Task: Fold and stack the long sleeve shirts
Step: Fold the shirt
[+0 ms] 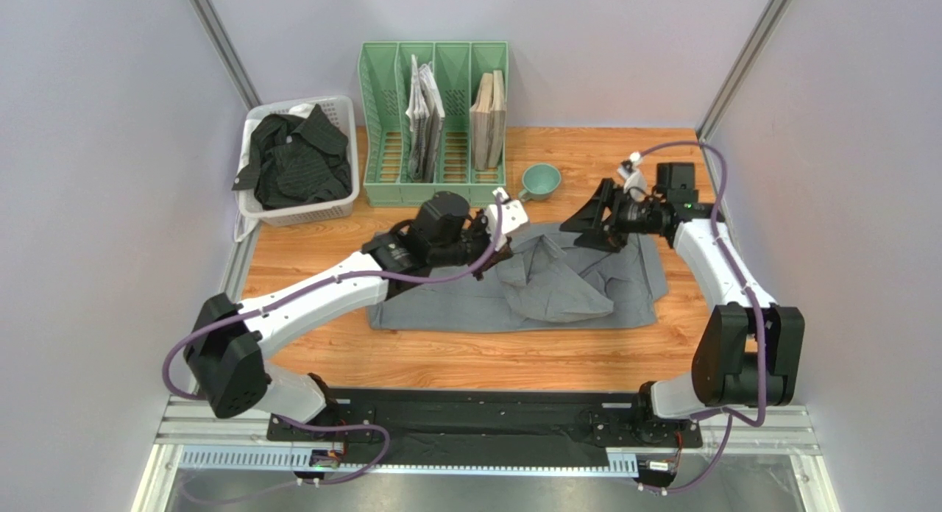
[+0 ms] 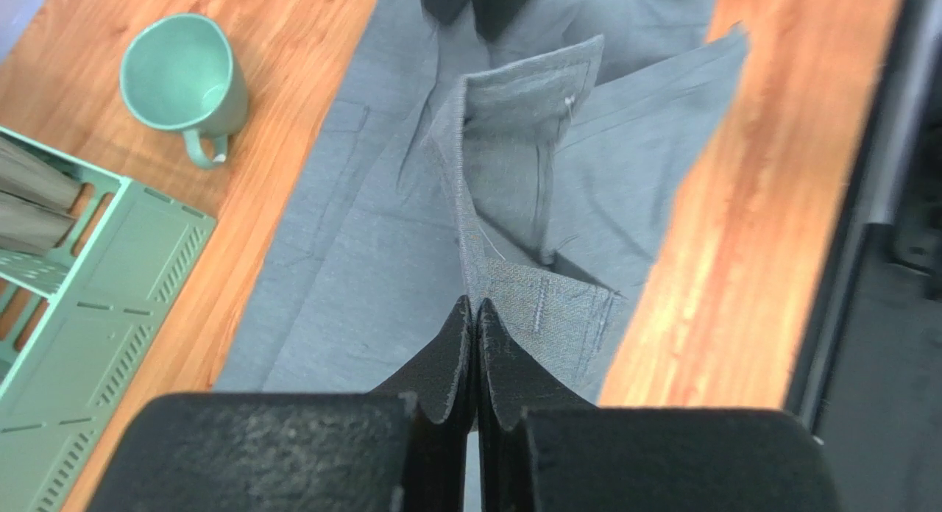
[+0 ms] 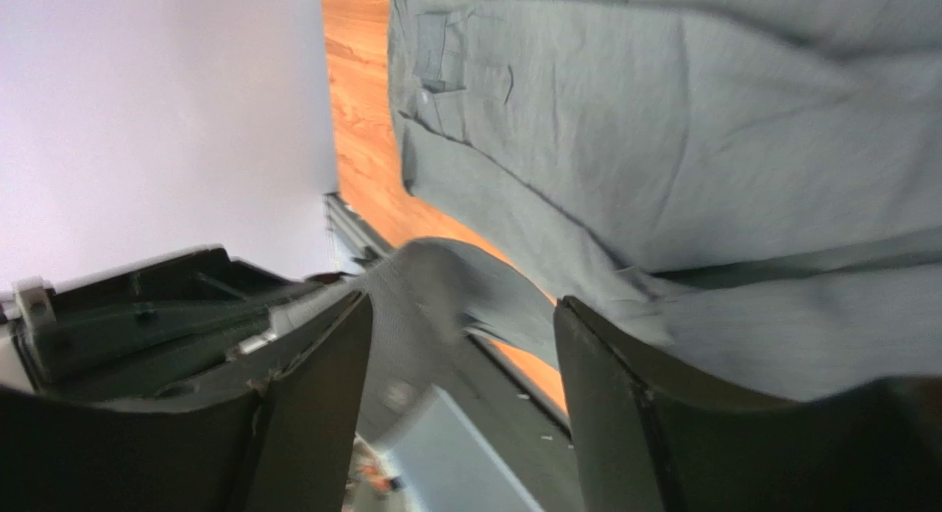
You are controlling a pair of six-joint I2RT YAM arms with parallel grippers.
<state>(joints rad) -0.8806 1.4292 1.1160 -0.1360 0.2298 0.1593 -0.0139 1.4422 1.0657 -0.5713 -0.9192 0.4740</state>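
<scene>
Grey shirt (image 1: 553,286) lies on the wooden table (image 1: 464,363), between the two arms, spread flat along its near and left side. The middle is bunched up, with a fold heaped toward the right.

Left gripper (image 1: 503,220) sits over the far edge of the cloth, left of centre. In the left wrist view its fingers (image 2: 448,363) are pressed together. A buttoned strip of the grey shirt (image 2: 531,203), cuff or placket, is pinched at their tips and lifted into a ridge above the flat cloth.

Right gripper (image 1: 586,220) sits at the shirt's far right edge and points left toward the other one. In the right wrist view its fingers (image 3: 321,391) stand well apart. A blurred fold of grey cloth (image 3: 426,302) lies in the gap. Cannot tell whether it touches either finger.

Black shirt (image 1: 293,159) is crumpled in a white basket (image 1: 304,212) at the far left corner of the table, with one sleeve hanging over the basket's left rim.

Green file rack (image 1: 433,120) stands upright along the back wall, just right of the basket, with folded clothes in its slots. Green mug (image 1: 540,181) stands just right of the rack, near the shirt's far edge and apart from the cloth.
</scene>
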